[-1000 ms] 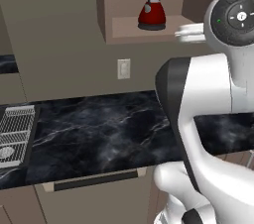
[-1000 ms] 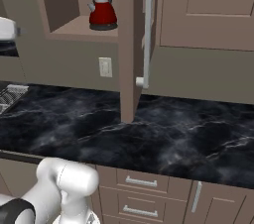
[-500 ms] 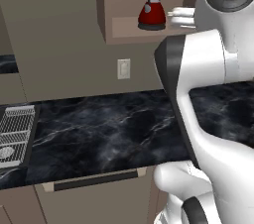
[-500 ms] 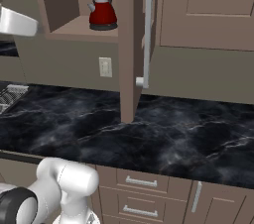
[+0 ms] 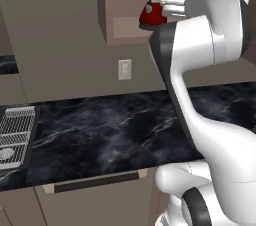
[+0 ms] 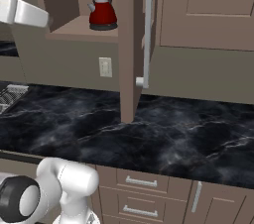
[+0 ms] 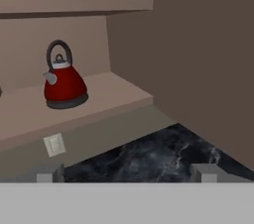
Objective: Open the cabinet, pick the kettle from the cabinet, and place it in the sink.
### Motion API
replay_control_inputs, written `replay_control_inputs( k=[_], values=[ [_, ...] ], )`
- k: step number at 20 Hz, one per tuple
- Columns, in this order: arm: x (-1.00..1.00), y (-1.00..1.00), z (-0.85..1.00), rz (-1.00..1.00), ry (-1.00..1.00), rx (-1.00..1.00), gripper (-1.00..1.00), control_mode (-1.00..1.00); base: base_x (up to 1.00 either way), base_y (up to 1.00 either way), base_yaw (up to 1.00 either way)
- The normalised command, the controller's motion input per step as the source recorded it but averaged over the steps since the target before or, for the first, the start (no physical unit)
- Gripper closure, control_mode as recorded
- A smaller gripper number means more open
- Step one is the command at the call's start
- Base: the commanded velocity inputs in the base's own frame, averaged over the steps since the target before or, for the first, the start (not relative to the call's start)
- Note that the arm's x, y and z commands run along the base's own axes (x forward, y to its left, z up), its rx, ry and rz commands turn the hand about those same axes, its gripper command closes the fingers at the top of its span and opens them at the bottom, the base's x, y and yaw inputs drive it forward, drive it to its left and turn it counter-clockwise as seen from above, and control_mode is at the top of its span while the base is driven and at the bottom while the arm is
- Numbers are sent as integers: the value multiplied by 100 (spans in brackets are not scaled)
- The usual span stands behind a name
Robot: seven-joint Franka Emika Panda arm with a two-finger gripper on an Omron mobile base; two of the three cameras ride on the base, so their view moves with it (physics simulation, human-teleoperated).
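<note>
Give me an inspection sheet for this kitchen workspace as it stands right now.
Surface: black marbled counter, bare where it shows.
Job's things: cabinet door swung open, edge-on with its silver bar handle; red kettle upright on the lower shelf, untouched; sink at the counter's left end, a wire rack in it.
Clutter: nothing seen.
Grippers: end effector open, empty, facing the shelf, apart from the kettle.
Cables: nothing seen.
Surroundings: wall outlet under the cabinet; closed upper cabinet to the right; beige drawers below the counter.
</note>
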Motion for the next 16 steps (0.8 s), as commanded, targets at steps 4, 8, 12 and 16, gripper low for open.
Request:
replay_control_inputs(
  k=[4,8,12,16],
  values=[
    [30,-5,0,7,-9,0,-100,-100,0,0,0],
    [36,-4,0,9,-8,0,-100,-100,0,0,0],
    [37,-1,0,9,-5,0,-100,-100,0,0,0],
    [36,0,0,4,0,0,-100,-100,0,0,0]
  ],
)
